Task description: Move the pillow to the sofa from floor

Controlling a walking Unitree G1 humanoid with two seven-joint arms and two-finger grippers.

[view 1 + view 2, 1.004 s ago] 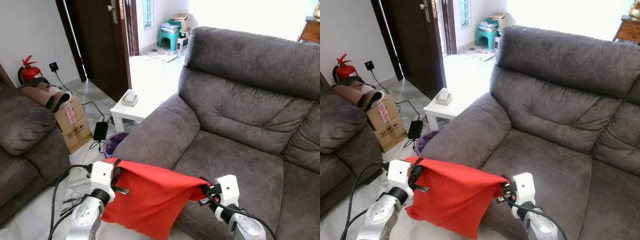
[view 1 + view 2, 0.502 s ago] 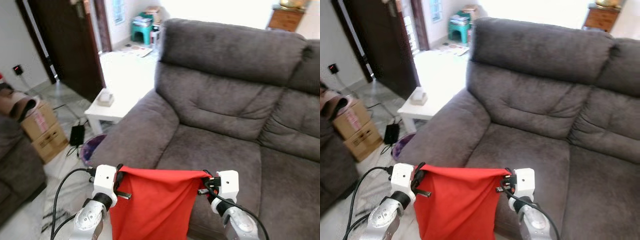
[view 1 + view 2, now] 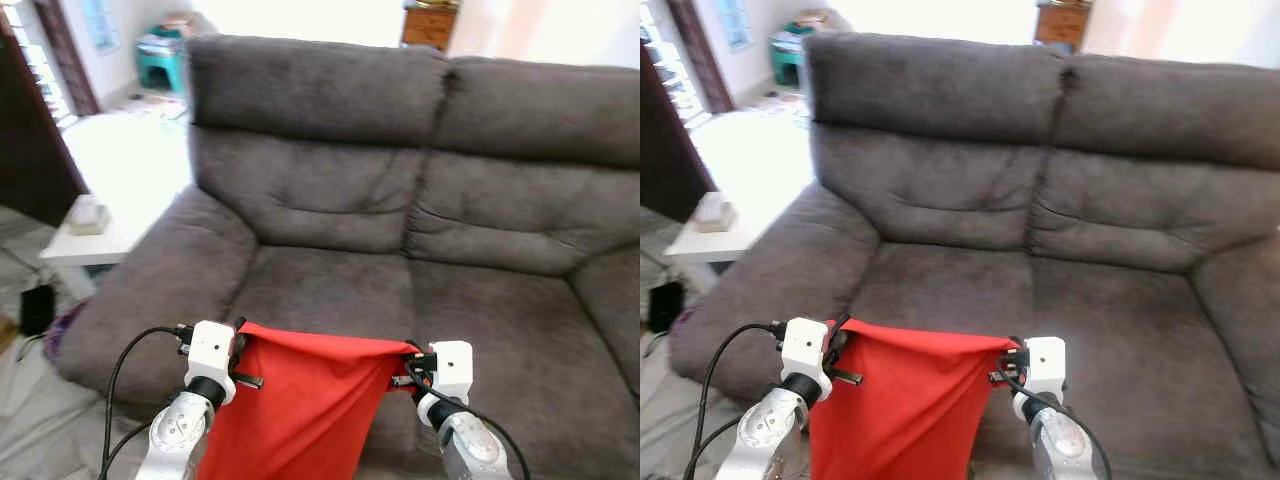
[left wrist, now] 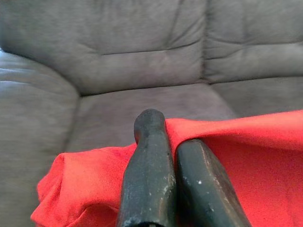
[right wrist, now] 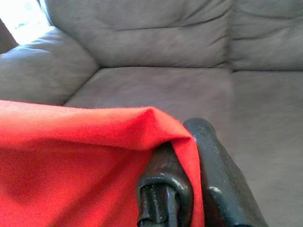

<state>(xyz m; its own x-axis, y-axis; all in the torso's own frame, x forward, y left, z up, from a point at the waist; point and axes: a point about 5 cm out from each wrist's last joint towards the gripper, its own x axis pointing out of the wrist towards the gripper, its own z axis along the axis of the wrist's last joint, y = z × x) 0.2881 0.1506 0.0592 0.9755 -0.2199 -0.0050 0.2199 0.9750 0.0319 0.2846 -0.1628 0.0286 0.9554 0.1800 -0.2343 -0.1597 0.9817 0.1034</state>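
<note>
Grey plush two-seat sofa (image 3: 400,200) faces us, its seat bare. One red fabric pillow (image 3: 300,410) hangs off the floor before the seat's front edge, our left gripper (image 3: 238,352) and right gripper (image 3: 408,368) each clamped on a top corner. Setting it down remains.

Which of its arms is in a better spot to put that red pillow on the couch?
Neither alone: left gripper and right gripper each pinch a top corner of the pillow, hanging before the sofa seat. Likely both lift it forward together.
</note>
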